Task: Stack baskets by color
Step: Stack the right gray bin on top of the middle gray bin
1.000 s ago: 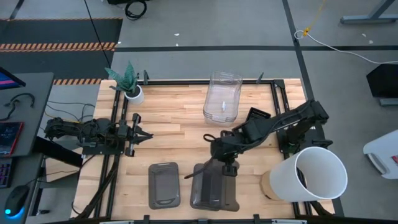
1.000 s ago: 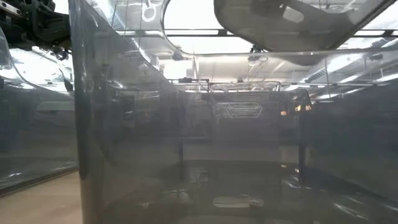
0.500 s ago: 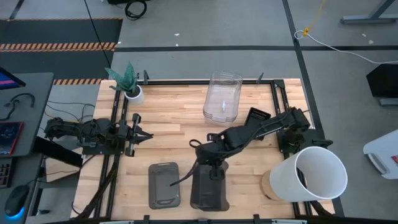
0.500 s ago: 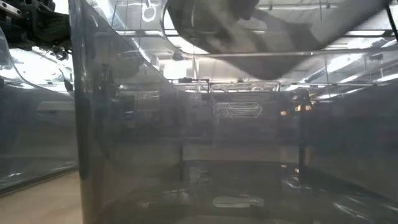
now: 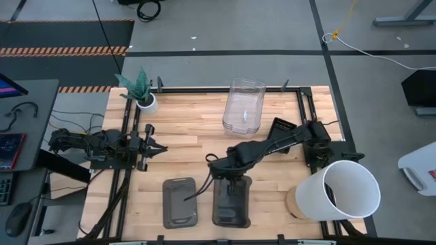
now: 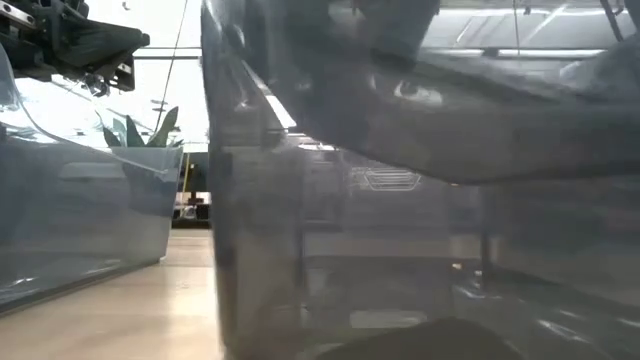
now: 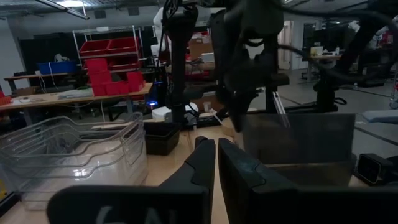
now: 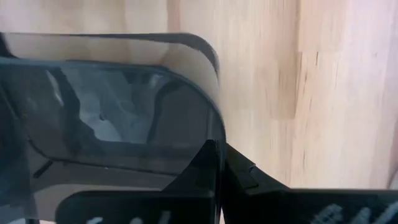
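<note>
Grey basket (image 5: 229,202) near the table's front edge is pinched by its rim in my right claw (image 8: 219,163), which I judge lets me seat it squarely in the one beneath, while my left claw (image 7: 216,163) waits shut by the left edge.

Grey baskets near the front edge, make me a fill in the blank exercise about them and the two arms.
1. The right gripper is shut on the wall of a dark grey ____.
2. A second grey basket lies to that basket's ____ in the high view.
3. The stack of clear baskets stands at the table's ____ edge.
4. The left gripper is shut and holds ____.

Missing words: basket; left; far; nothing
</note>
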